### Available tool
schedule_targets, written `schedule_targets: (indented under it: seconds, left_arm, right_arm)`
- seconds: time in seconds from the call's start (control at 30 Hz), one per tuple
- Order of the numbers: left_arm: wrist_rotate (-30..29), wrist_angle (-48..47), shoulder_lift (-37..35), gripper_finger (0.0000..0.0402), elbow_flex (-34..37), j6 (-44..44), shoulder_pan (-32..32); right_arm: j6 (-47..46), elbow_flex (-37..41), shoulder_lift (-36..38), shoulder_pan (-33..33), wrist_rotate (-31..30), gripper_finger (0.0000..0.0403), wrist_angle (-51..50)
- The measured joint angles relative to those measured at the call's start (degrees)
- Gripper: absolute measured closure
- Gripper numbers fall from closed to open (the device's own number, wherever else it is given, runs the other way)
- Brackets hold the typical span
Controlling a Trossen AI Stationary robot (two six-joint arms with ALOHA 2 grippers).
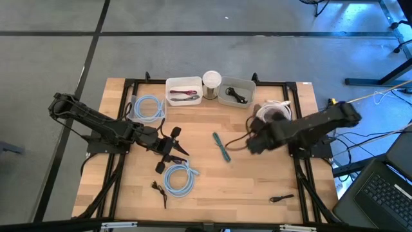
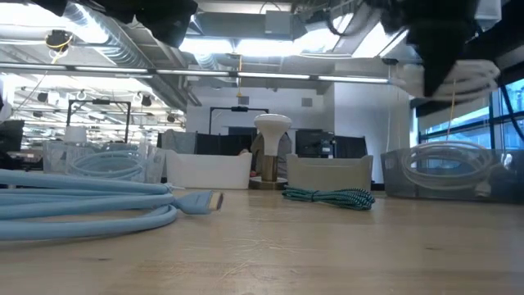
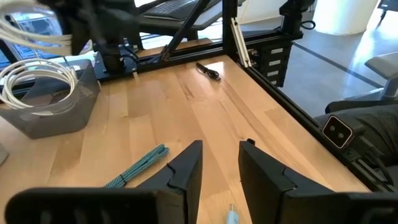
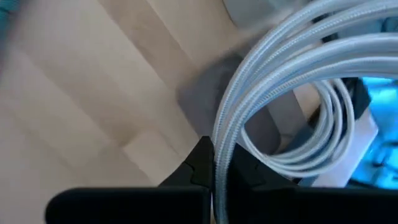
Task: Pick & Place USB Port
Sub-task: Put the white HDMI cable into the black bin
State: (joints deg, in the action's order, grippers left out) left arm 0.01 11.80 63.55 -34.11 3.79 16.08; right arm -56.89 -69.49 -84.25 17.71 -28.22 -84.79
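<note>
A white braided cable coil (image 4: pixel 292 68) hangs from my right gripper (image 4: pixel 217 171), which is shut on it and points steeply down near the table's right side. In the low view the coil (image 2: pixel 463 78) hangs above a clear bin (image 2: pixel 393 176). That bin (image 3: pixel 56 118) holds another white coil (image 3: pixel 34 84). My left gripper (image 3: pixel 221 168) stands open over the table's left middle with nothing between its fingers. It is beside a light blue coil (image 1: pixel 180 177) that lies flat on the wood. My right gripper pinches the strands of the white coil's loop (image 4: pixel 219 146) between its two fingers. The fingers (image 4: pixel 199 165) come from above, slanting down. The rest of the coil hangs beyond them, lifted clear of the table and of the bin.
A teal cable (image 1: pixel 222 147) lies at mid-table. Short black cables lie at the near right (image 1: pixel 281 198) and near left (image 1: pixel 159 190). At the back stand a white bin (image 1: pixel 183 82), a grey bin (image 1: pixel 225 98), a white cylinder (image 1: pixel 212 80) and a bin with a blue coil (image 1: pixel 148 106).
</note>
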Motion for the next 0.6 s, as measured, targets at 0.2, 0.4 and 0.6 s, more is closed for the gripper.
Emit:
schedule_targets:
  seconds: [0.2, 0.4, 0.6]
  left_arm:
    - [0.0, 0.0, 0.0, 0.0306, 0.0, 0.0, 0.0]
    - [0.0, 0.1, 0.0, 0.0304, 0.0, 0.0, 0.0]
    - [0.0, 0.0, 0.0, 0.0308, 0.0, 0.0, 0.0]
  right_arm:
    - [4.2, 13.4, 12.3, -9.1, 2.3, 0.0388, 7.9]
    - [12.7, 20.6, 16.1, -17.4, 3.7, 0.0388, 17.9]
    - [20.8, 25.2, 14.9, -23.4, 5.5, 0.0388, 29.8]
